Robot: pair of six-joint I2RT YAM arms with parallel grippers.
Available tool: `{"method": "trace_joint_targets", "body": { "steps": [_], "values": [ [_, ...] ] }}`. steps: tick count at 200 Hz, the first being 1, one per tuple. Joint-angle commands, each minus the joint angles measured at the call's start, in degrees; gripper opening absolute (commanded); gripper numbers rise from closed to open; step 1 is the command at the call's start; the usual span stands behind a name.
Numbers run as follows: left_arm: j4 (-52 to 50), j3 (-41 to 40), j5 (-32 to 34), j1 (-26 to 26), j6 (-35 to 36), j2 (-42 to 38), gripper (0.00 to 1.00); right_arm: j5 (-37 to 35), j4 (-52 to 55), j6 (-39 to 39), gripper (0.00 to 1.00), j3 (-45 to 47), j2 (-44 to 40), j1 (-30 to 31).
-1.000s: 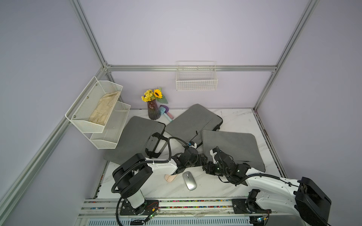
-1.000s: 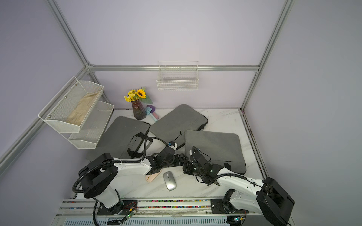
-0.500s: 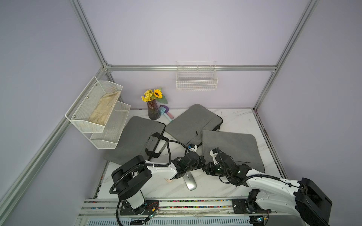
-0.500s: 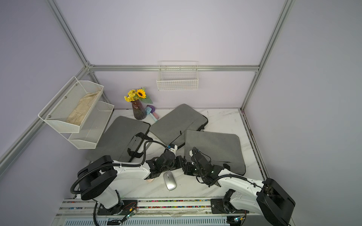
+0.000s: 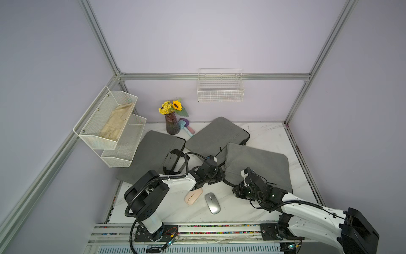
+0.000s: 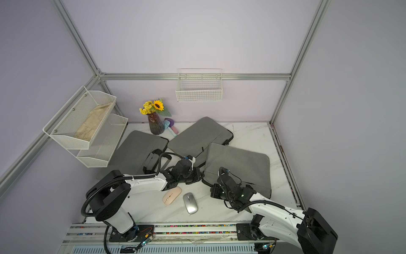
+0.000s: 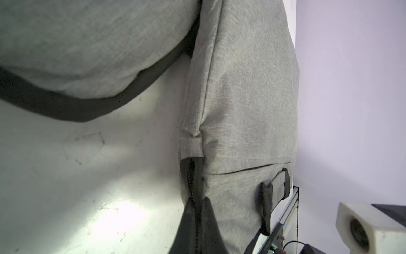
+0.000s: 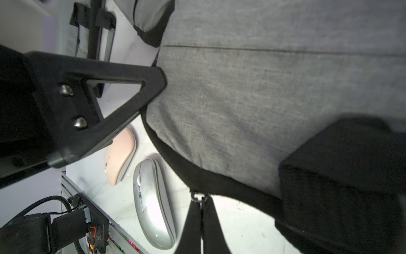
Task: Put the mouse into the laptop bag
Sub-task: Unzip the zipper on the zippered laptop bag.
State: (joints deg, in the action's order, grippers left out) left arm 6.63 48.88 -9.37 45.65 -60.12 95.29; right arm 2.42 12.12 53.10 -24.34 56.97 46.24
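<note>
Two mice lie on the white table near its front: a pink mouse [image 5: 193, 196] [image 6: 171, 195] [image 8: 119, 158] and a silver mouse [image 5: 212, 203] [image 6: 190, 202] [image 8: 151, 204]. The rightmost grey laptop bag [image 5: 257, 165] [image 6: 239, 162] [image 7: 241, 110] [image 8: 263, 99] lies flat behind them. At its near left corner my left gripper [image 5: 220, 178] [image 6: 198, 176] [image 7: 198, 204] is shut on the bag's zipper edge. My right gripper [image 5: 236, 190] [image 6: 212, 191] [image 8: 201, 201] is shut on the metal zipper pull on the bag's front edge. Neither gripper touches a mouse.
Two more grey laptop bags [image 5: 153, 154] [image 5: 215, 134] lie behind and to the left. A vase of flowers [image 5: 172, 123] stands at the back wall. A white two-tier mesh shelf [image 5: 109, 129] hangs on the left, a wire basket [image 5: 220, 90] on the back wall.
My left gripper has closed its jaws on the bag's corner, and the arm has drawn back off the pink mouse, which now shows whole. The right arm and both mice have stayed put.
</note>
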Motion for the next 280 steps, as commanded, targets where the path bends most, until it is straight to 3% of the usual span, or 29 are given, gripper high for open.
{"method": "trace_joint_targets", "body": {
  "steps": [1, 53, 105, 143, 218, 248, 273, 280],
  "values": [
    [-2.2, 9.9, 8.3, -5.6, 4.8, 0.6, 0.00, -1.4, 9.7, 0.5, 0.00, -0.9, -2.0, 0.1],
    [-10.8, 21.3, 6.6, -11.7, 7.7, 4.0, 0.00, -2.0, 10.8, 0.5, 0.00, -0.5, -1.1, 0.2],
    [-6.6, 18.0, 6.3, -11.8, 7.8, 3.3, 0.00, 0.6, 8.4, 0.4, 0.00, -1.8, -3.3, 0.2],
    [-6.6, 21.2, 7.0, -13.3, 9.3, 6.6, 0.00, -4.5, 11.2, 2.3, 0.00, -3.1, 0.4, 0.2],
    [-10.5, 32.9, 5.5, -19.7, 12.6, 12.7, 0.00, -7.2, 16.7, 4.2, 0.00, -1.1, -4.1, -0.1],
    [-14.5, 42.4, 5.4, -20.0, 13.7, 17.7, 0.00, -6.8, 18.3, 4.3, 0.00, -1.0, -6.0, -0.1],
    [-15.7, 50.2, 1.0, -19.6, 13.1, 22.2, 0.00, -6.0, 18.2, 4.5, 0.00, -0.6, -8.3, -0.1],
    [-16.0, 51.9, -0.3, -19.0, 13.2, 23.2, 0.13, -6.0, 18.1, 4.5, 0.00, -0.7, -8.9, -0.1]
  ]
}}
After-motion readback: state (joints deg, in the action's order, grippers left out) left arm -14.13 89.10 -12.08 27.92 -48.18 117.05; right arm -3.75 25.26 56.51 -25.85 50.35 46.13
